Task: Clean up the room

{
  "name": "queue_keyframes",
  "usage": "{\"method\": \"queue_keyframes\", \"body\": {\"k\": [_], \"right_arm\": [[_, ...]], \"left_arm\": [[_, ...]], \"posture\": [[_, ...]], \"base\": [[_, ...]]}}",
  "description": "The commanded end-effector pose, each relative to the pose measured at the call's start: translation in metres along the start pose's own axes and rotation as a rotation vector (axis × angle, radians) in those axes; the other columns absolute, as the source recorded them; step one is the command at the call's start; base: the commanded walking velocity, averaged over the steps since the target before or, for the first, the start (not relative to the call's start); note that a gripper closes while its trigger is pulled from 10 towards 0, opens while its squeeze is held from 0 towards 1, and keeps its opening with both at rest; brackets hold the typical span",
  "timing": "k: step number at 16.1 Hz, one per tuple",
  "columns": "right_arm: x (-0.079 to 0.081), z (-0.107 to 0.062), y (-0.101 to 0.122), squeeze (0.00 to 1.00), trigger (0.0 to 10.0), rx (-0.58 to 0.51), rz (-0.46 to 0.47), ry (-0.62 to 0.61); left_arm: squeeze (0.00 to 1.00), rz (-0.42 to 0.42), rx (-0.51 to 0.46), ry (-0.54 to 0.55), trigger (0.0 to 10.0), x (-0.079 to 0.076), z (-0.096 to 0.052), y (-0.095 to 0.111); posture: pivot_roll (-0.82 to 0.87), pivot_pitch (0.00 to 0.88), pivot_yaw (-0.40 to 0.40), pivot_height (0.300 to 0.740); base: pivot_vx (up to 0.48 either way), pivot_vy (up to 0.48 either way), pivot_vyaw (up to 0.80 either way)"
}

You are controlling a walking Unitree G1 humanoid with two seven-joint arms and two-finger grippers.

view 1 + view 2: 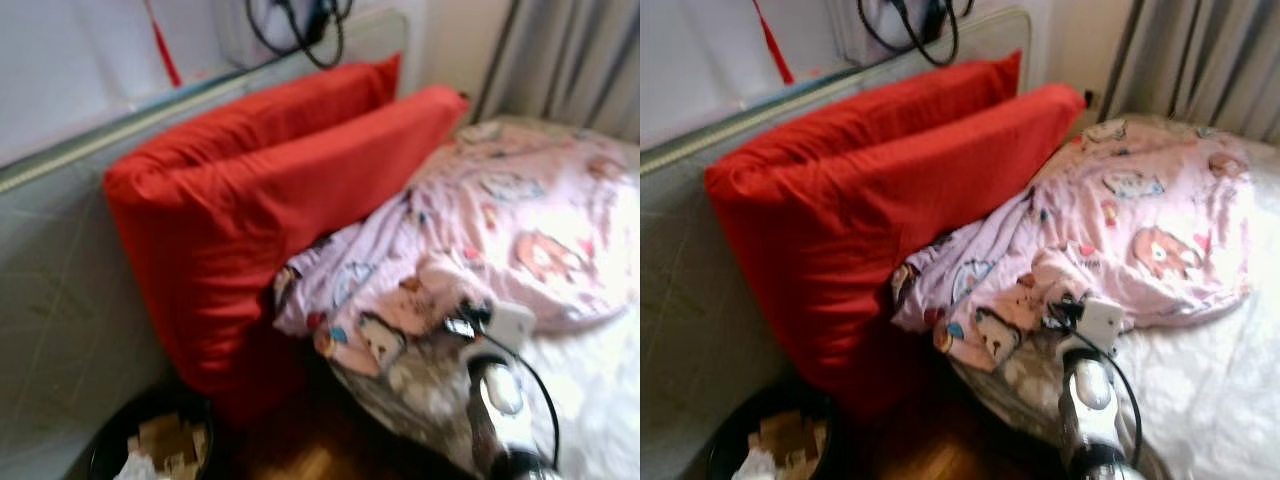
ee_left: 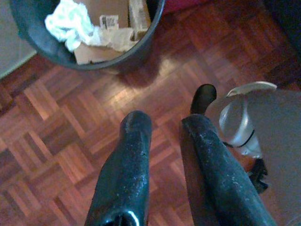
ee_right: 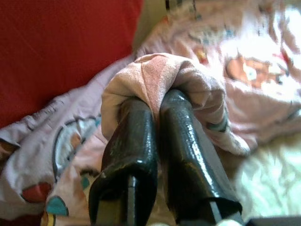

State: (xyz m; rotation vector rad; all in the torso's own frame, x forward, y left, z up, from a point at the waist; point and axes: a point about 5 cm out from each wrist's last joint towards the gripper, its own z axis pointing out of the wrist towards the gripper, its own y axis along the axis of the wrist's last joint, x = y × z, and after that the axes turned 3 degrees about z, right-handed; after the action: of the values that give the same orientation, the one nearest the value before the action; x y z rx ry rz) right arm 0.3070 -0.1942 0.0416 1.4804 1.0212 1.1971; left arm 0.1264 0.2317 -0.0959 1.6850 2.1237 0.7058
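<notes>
We saw a pink cartoon-print blanket (image 1: 1110, 230) lying crumpled across the bed (image 1: 1200, 400), its near edge bunched against two red pillows (image 1: 870, 220) that leaned on the padded headboard (image 1: 680, 290). The right pincer (image 3: 157, 101) reached out over the bed's corner and had its two black fingers (image 3: 134, 141) pressed close together on a fold of the blanket, the cloth humped over their tips. In the head views the right arm (image 1: 1090, 400) rose from the lower edge of the picture toward that fold, a black cable looping beside it.

The left pincer (image 2: 169, 120) hung low over the wooden parquet floor (image 2: 56, 141), its fingers (image 2: 129, 160) a narrow gap apart and holding nothing. Near it on the floor stood a dark round bin (image 2: 136, 47) with scraps of cardboard (image 2: 106, 14) and crumpled white paper (image 2: 70, 23) inside. The bin sat just beside the foot of the red pillows, at the headboard's base. Grey curtains (image 1: 1200, 60) hung behind the far side of the bed.
</notes>
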Motion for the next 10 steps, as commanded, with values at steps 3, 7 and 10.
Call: {"method": "queue_keyframes", "body": {"k": [3, 7, 10], "right_arm": [[-0.005, 0.006, 0.017, 0.0, 10.0, -0.085, -0.029, -0.026], [0.0, 0.012, 0.033, 0.0, 10.0, -0.161, -0.048, -0.015], [0.005, 0.015, 0.044, 0.0, 10.0, -0.203, -0.064, 0.005]], "left_arm": [[0.0, 0.004, 0.015, -0.002, 10.0, 0.0, -0.001, -0.004], [0.0, 0.005, 0.016, -0.002, 10.0, 0.0, -0.001, -0.004], [0.0, 0.007, 0.016, -0.003, 10.0, 0.0, -0.001, -0.004]], "posture": [[0.08, 0.0, 0.042, 0.74], [0.09, 0.0, 0.041, 0.74], [0.08, 0.0, 0.042, 0.74]], "base": [[-0.252, 0.0, 0.0], [-0.252, 0.0, 0.0], [-0.251, 0.0, 0.0]]}}
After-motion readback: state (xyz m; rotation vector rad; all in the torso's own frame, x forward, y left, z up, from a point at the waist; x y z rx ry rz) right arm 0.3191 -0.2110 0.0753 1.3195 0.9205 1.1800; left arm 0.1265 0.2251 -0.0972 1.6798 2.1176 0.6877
